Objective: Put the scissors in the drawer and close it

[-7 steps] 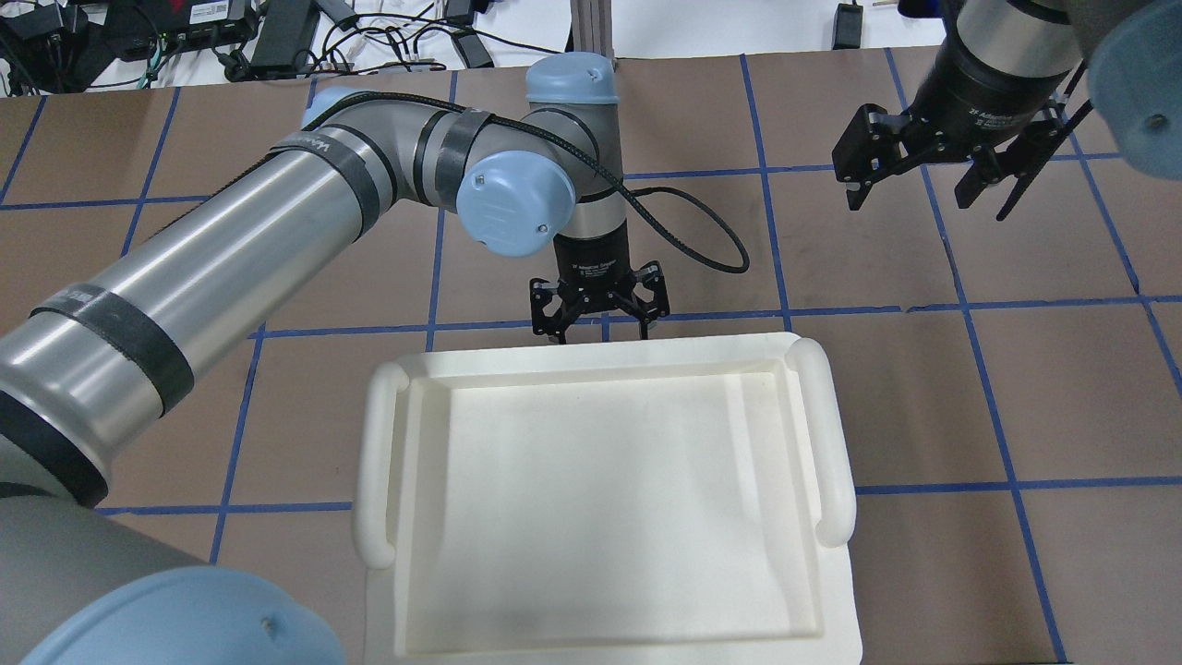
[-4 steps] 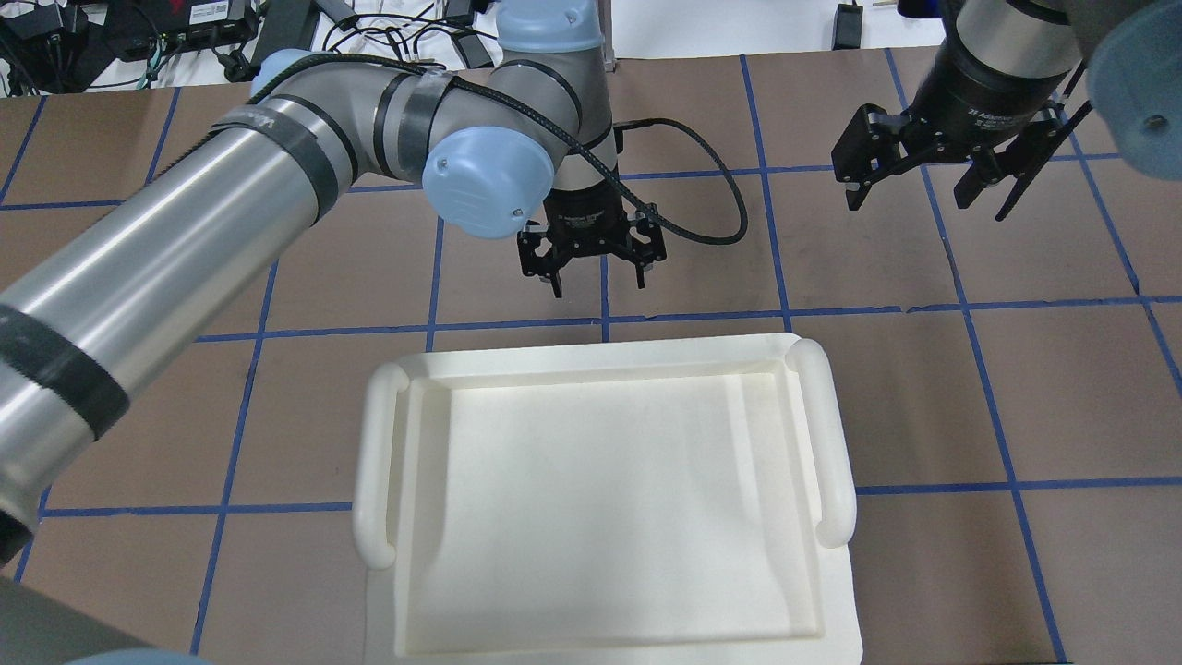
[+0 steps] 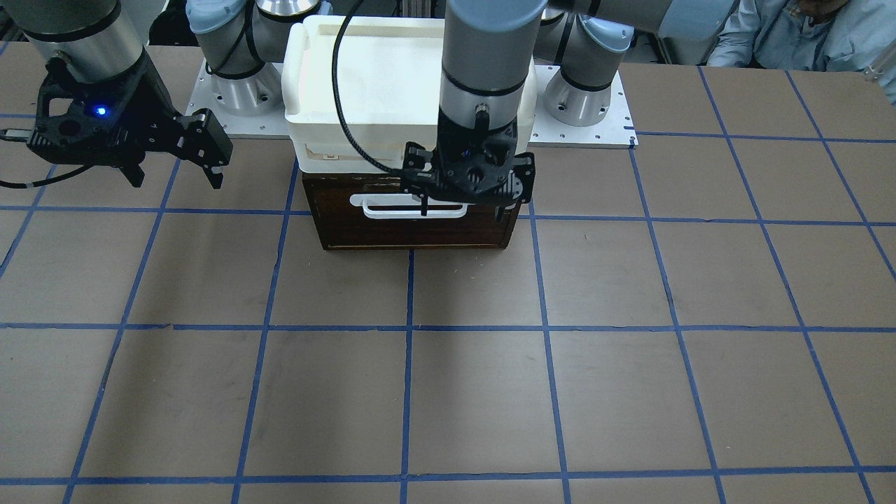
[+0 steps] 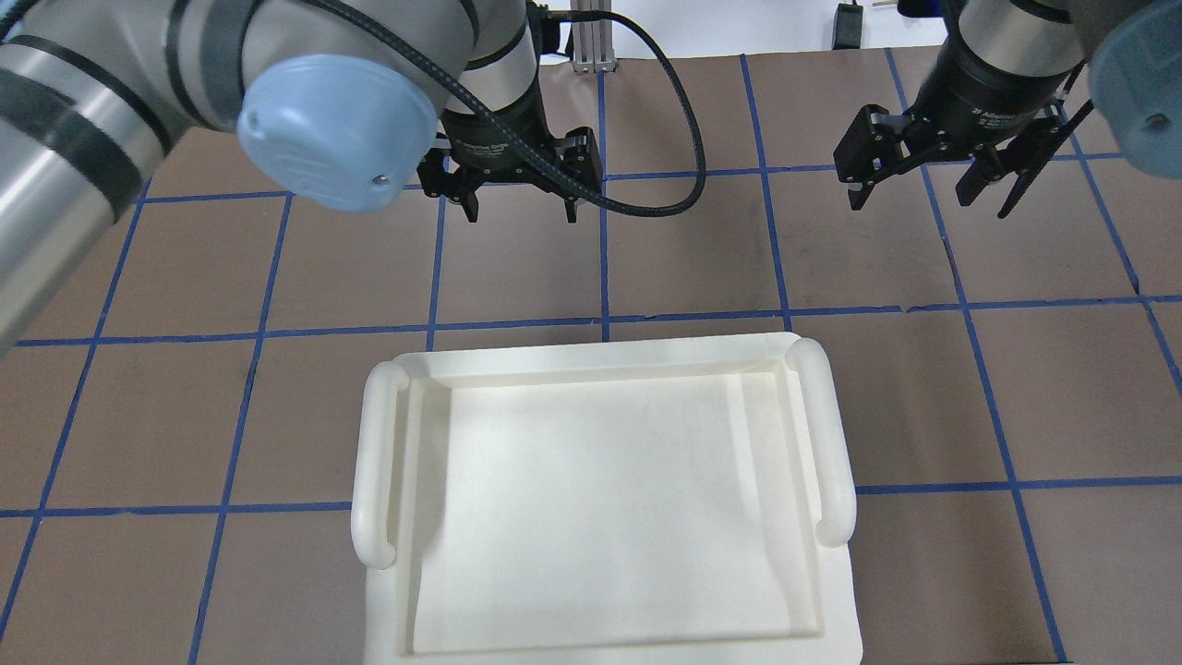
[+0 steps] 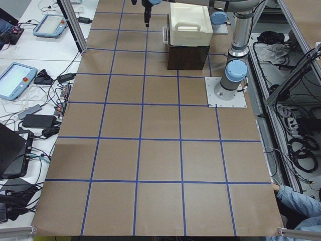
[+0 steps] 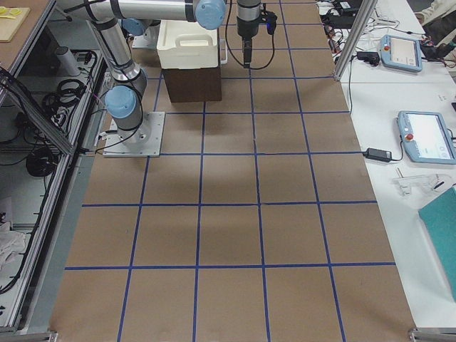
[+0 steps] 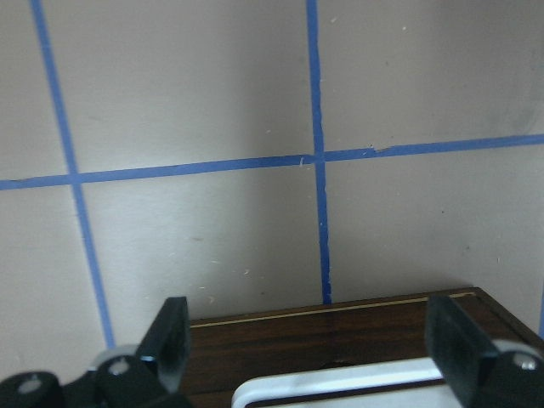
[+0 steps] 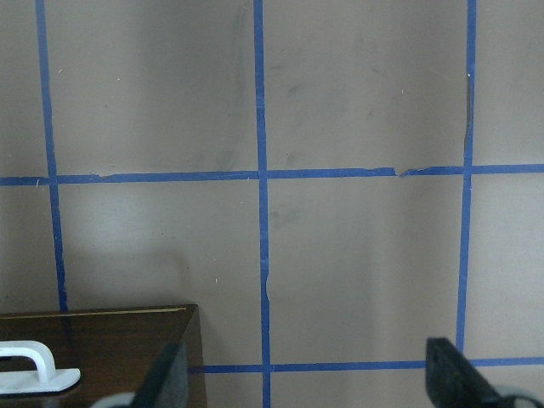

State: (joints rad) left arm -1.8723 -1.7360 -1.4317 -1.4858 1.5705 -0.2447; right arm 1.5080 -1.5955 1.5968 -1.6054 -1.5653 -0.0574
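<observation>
The drawer is shut; its dark brown front with the white bar handle faces away from the robot, under a white plastic bin. The scissors show in no view. My left gripper is open and empty, hanging in front of the drawer front above the handle's right end; it is past the bin's far edge in the overhead view. The left wrist view shows the drawer front between the open fingers. My right gripper is open and empty over bare table to the side; its wrist view catches the drawer's corner.
The white plastic bin sits on top of the dark drawer cabinet, close to the arm bases. The brown tabletop has blue tape grid lines. A person in blue sits near the robot's side.
My left gripper has moved away from the bin's far edge, farther out over the table and leftward in the overhead view, staying open. The right arm has not moved.
</observation>
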